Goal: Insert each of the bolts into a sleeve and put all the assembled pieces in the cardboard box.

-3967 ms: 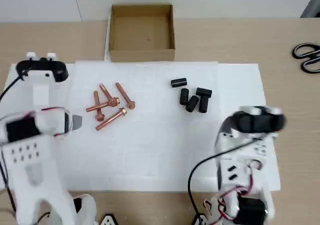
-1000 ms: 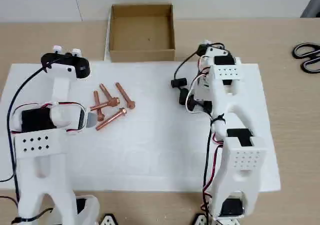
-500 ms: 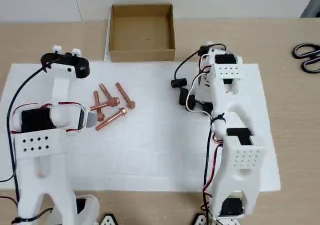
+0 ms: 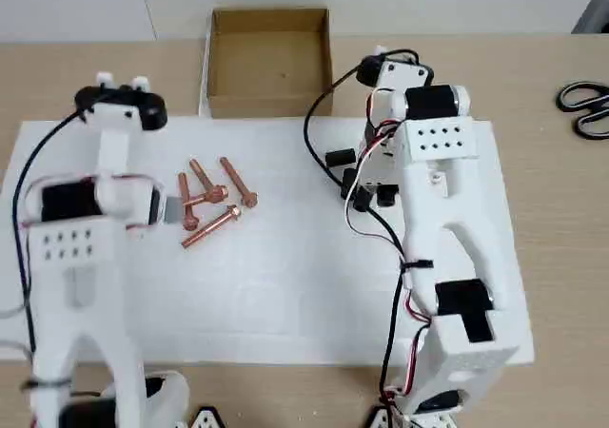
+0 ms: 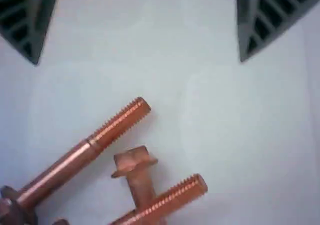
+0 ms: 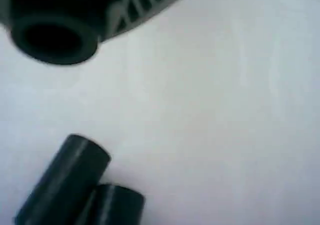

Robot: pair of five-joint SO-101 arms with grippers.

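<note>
Bolts [image 4: 211, 226], copper, 5: lay clustered on the white foam sheet [image 4: 285, 295] just beside the left claw [image 5: 137, 59], ahead of its tips and outside the gap between them. Left claw: released, fingers [image 5: 27, 22] spread wide. Sleeve [image 6: 52, 37], black, 1: grasped in the right claw [image 6: 80, 15], which was clenched on it. Loose sleeves [image 6: 65, 180], 4: lay close together, just beside the right claw. Cardboard box [image 4: 271, 67]: stood apart from both claws, beyond the sheet's edge.
</note>
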